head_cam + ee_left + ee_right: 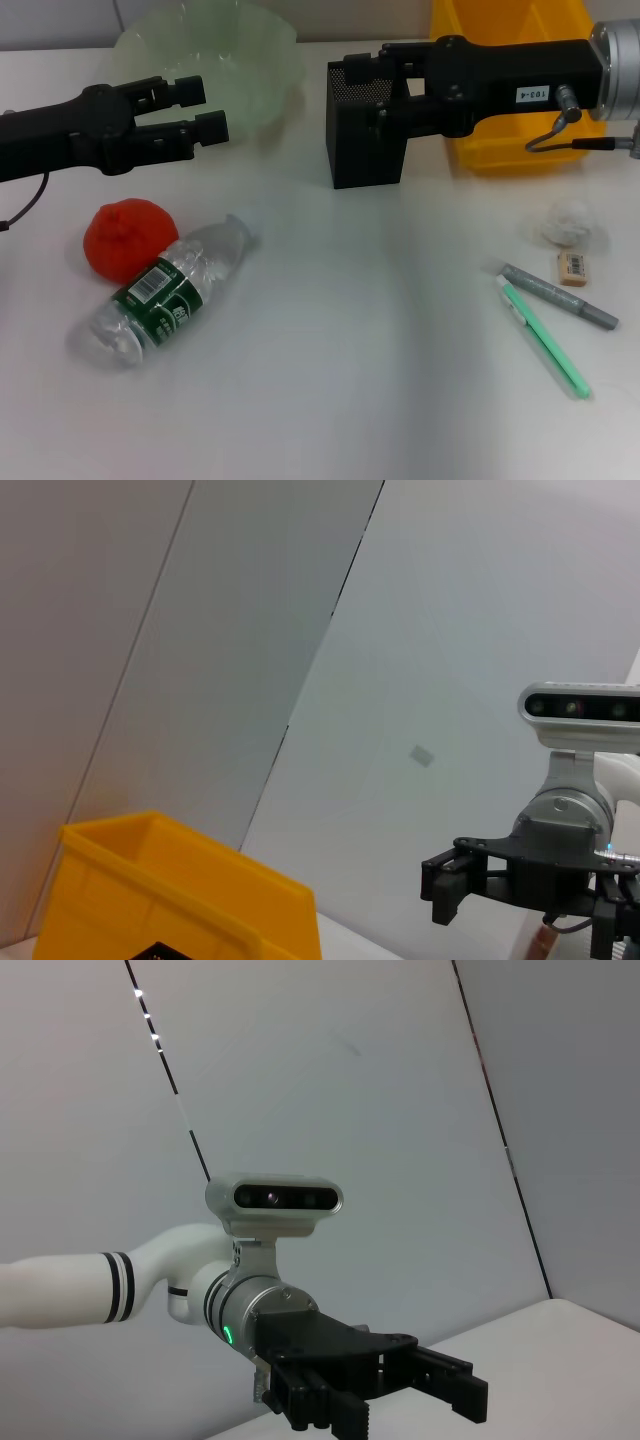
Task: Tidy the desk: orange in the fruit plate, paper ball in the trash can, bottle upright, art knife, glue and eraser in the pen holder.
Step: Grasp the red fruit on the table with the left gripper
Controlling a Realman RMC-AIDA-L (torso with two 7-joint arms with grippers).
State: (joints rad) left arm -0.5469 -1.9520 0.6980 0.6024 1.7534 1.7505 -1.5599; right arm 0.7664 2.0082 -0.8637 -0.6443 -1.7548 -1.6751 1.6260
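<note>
The orange (125,240) lies at the left, touching the bottle (165,290), which lies on its side. The fruit plate (215,55) stands at the back left. My left gripper (200,108) hovers open and empty in front of it, above and behind the orange. The pen holder (365,155) stands at the back middle, with the trash can (500,150) to its right. My right gripper (366,90) hangs open and empty over the pen holder. The paper ball (570,222) and the eraser (572,268) lie at the right. Next to them lie a grey stick (560,297) and a green one (545,338).
The trash can also shows in the left wrist view (180,890), with my right gripper (470,880) farther off. The right wrist view shows my left gripper (400,1390) against a bare wall. White table (350,350) lies between the bottle and the green stick.
</note>
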